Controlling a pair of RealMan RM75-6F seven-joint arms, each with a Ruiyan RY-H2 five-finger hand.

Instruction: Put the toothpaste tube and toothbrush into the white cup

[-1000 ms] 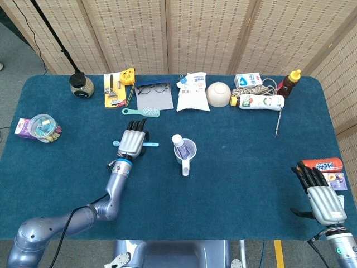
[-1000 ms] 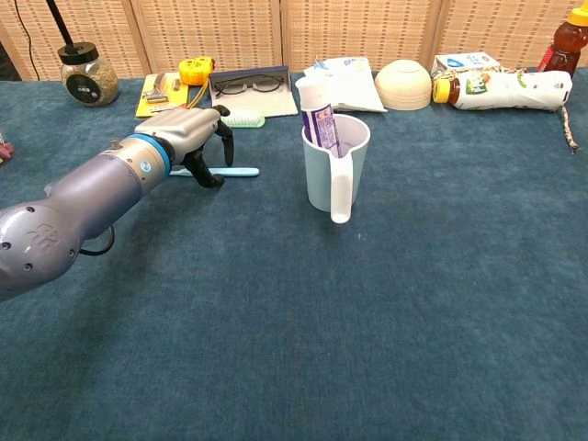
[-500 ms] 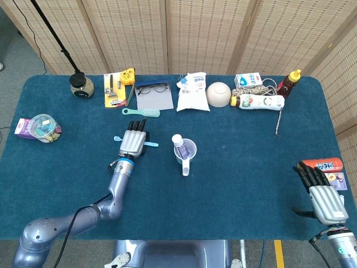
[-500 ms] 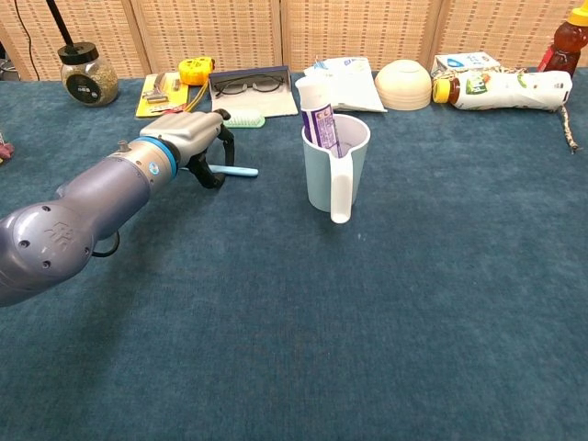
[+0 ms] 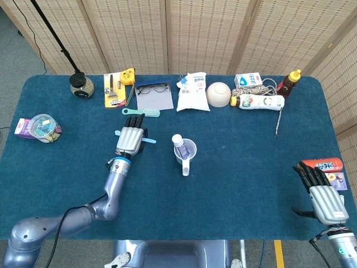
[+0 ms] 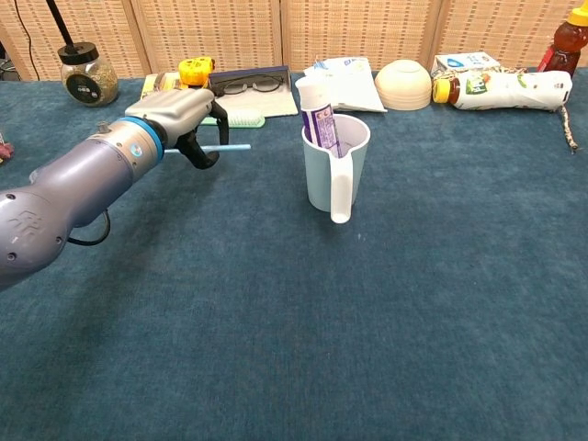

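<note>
- Toothbrush (image 5: 146, 139), light blue, sits crosswise in the left hand (image 5: 129, 139), at about 9 o'clock from the white cup (image 5: 186, 151); in the chest view it appears raised off the blue table (image 6: 367, 322).
- Toothpaste tube (image 6: 318, 116) stands tilted inside the white cup, cap up.
- The left hand's fingers curl over the toothbrush, gripping it.
- The right hand (image 5: 322, 196) rests at the table's 4 o'clock corner, fingers extended, holding nothing.

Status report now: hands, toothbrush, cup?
Left hand holds toothbrush, lifted. Right hand idle, open. Toothpaste tube in white cup. Path clear.
</note>
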